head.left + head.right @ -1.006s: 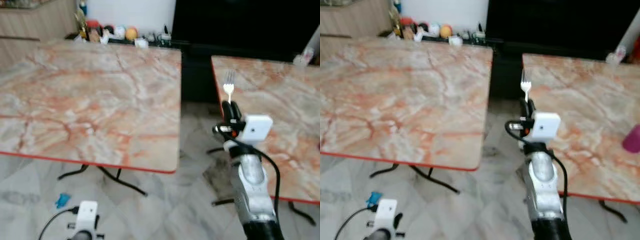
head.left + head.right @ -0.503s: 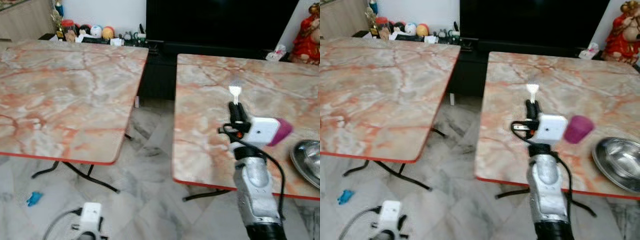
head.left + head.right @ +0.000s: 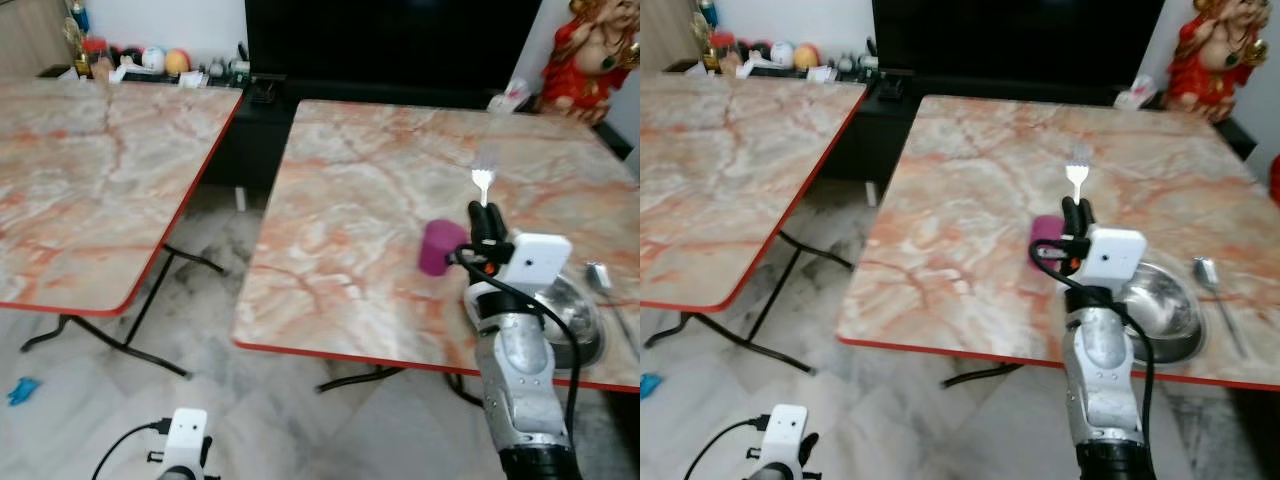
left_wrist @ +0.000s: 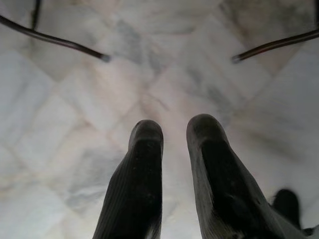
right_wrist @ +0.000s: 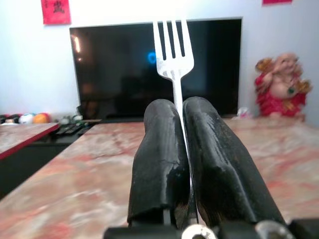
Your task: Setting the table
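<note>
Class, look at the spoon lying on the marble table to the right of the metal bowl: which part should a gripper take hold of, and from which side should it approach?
Probably the handle, from straight above. The spoon lies flat on the table, bowl end farthest from the near edge, its thin handle running toward that edge. The metal bowl sits close on its left, so the fingers should straddle the handle's near end.

No text is legible (the red wall sign is too blurred).
</note>
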Robot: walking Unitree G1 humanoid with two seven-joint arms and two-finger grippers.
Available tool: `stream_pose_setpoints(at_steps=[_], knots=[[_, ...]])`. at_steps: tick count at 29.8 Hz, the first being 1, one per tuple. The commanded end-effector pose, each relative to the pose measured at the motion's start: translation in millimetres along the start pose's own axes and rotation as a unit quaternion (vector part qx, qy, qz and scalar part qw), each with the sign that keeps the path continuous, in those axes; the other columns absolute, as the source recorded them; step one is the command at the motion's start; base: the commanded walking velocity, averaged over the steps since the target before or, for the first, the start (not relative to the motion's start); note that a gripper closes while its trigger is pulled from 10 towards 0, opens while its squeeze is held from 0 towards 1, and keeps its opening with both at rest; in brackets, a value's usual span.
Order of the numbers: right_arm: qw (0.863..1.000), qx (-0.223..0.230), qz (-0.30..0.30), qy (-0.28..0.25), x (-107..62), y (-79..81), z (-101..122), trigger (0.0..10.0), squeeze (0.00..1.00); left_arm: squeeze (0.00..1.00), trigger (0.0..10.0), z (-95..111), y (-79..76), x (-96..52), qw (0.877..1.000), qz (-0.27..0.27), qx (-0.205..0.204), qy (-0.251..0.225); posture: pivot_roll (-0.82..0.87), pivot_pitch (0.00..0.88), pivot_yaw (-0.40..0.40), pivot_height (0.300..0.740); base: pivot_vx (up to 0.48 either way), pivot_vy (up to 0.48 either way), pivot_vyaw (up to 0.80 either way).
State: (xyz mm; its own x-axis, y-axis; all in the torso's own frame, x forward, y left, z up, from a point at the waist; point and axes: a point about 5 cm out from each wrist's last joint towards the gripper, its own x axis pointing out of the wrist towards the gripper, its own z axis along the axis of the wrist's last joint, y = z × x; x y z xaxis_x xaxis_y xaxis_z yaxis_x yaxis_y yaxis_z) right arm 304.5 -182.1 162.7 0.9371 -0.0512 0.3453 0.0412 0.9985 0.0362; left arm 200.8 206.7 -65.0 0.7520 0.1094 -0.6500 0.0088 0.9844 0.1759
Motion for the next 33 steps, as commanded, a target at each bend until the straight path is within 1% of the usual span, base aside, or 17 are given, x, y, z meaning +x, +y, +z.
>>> stream_pose_setpoints(at_steps=[1,5,7,9,18,19,24,25,30,33], knots=[[1.000,0.005,0.007,-0.009,1.5,5.8,4,10.0,0.00,0.00,10.0,-7,3.5,-2.4,1.000,0.000,0.007,0.012,0.09,0.000,-0.034,0.740,0.000,-0.472,0.00],[1.000,0.002,0.000,-0.008,0.9,4.2,3,10.0,0.00,0.00,10.0,-5,6.3,-1.5,1.000,-0.001,0.011,0.009,0.10,0.000,-0.019,0.740,0.000,-0.472,0.00],[1.000,0.001,-0.013,-0.008,-0.1,2.2,1,10.0,0.00,0.00,10.0,-2,12.2,-0.5,1.000,0.001,0.018,0.006,0.10,0.000,0.002,0.740,0.000,-0.472,0.00],[1.000,0.002,-0.016,-0.008,-0.3,2.0,1,10.0,0.00,0.00,10.0,-1,13.9,-0.3,1.000,0.002,0.019,0.006,0.10,0.000,0.009,0.740,0.000,-0.472,0.00],[1.000,-0.002,-0.029,-0.012,-4.3,-3.3,4,10.0,0.00,0.00,10.0,3,16.2,1.1,1.000,0.000,0.027,0.003,0.08,0.000,0.025,0.740,0.000,-0.416,0.00],[0.999,-0.005,-0.033,-0.012,-4.6,-5.9,5,10.0,0.00,0.00,10.0,4,16.2,1.8,1.000,0.004,0.026,0.003,0.08,0.000,0.023,0.740,0.000,0.000,0.00],[0.999,-0.007,-0.032,-0.012,-2.3,-5.7,4,10.0,0.00,0.00,10.0,4,17.4,1.4,1.000,0.007,0.019,0.003,0.08,0.000,0.010,0.740,0.000,0.000,0.00],[0.999,-0.007,-0.030,-0.013,0.1,-4.9,5,10.0,0.00,0.00,10.0,1,18.9,0.3,1.000,0.009,0.012,0.007,0.09,0.000,0.008,0.740,0.000,0.000,0.00],[0.999,-0.007,-0.031,-0.014,2.3,-5.2,6,10.0,0.00,0.00,10.0,-2,20.0,-0.8,1.000,0.011,0.007,0.012,0.09,0.000,0.005,0.740,0.000,0.000,0.00],[0.999,-0.012,-0.036,-0.014,3.5,-8.8,7,10.0,0.00,0.00,10.0,-5,20.2,-1.5,1.000,0.011,0.003,0.016,0.09,0.000,0.003,0.740,0.000,0.000,0.00]])
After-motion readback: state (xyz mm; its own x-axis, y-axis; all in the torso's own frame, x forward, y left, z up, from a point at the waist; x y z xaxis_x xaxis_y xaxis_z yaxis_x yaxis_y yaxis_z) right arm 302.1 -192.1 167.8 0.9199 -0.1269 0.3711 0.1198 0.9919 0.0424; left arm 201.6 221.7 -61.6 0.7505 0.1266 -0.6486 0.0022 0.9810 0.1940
